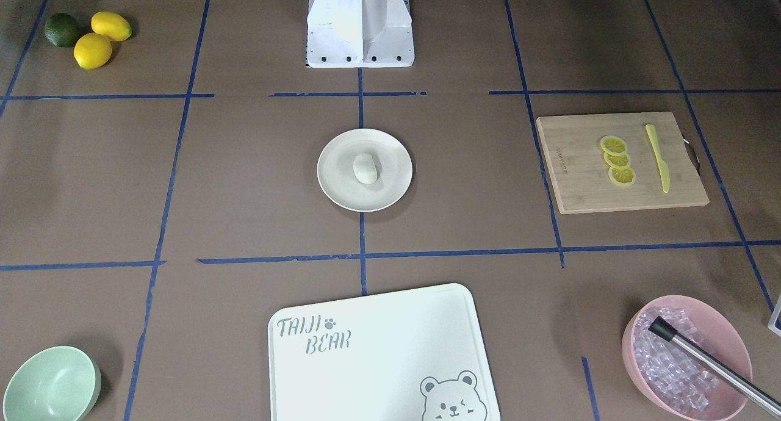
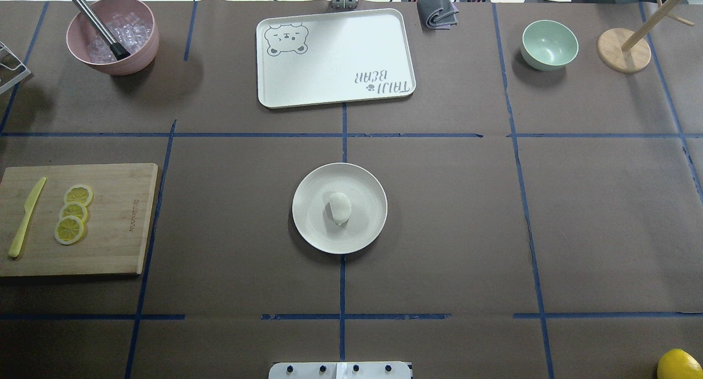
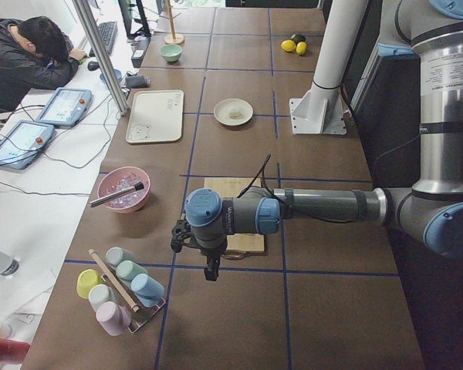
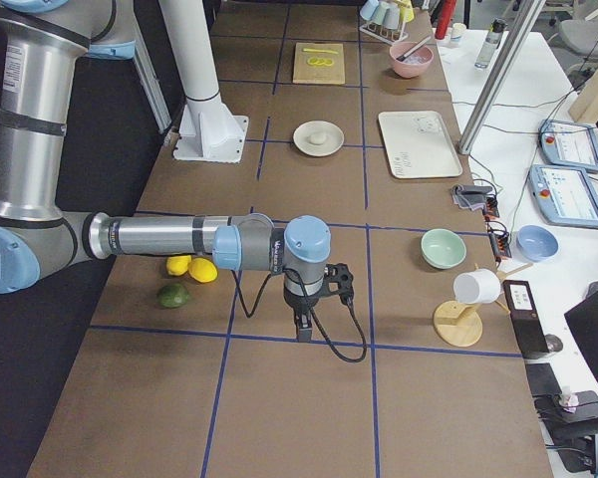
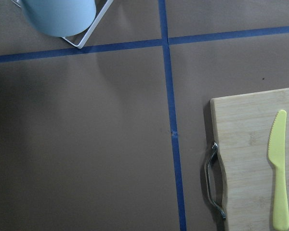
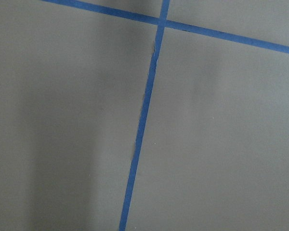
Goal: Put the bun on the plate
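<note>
The bun (image 1: 366, 168) is a small white oval lump lying near the middle of the round cream plate (image 1: 338, 165), at the table's centre in front of the robot's base. The overhead view shows the same bun (image 2: 339, 207) on the plate (image 2: 313, 214). Neither gripper is near it. My left gripper (image 3: 211, 270) hangs well above the table's left end, next to the wooden board. My right gripper (image 4: 303, 329) hangs well above the table's right end. Both show only in the side views, so I cannot tell whether they are open or shut.
A white bear-printed board (image 2: 335, 57) lies beyond the plate. The wooden cutting board (image 2: 104, 219) carries lemon slices (image 2: 71, 214) and a yellow knife (image 2: 24, 217). A pink ice bowl (image 2: 112, 35), a mint bowl (image 2: 549, 44), lemons (image 1: 100, 39) and a cup rack (image 3: 119, 289) stand around. A person (image 3: 23, 54) sits alongside.
</note>
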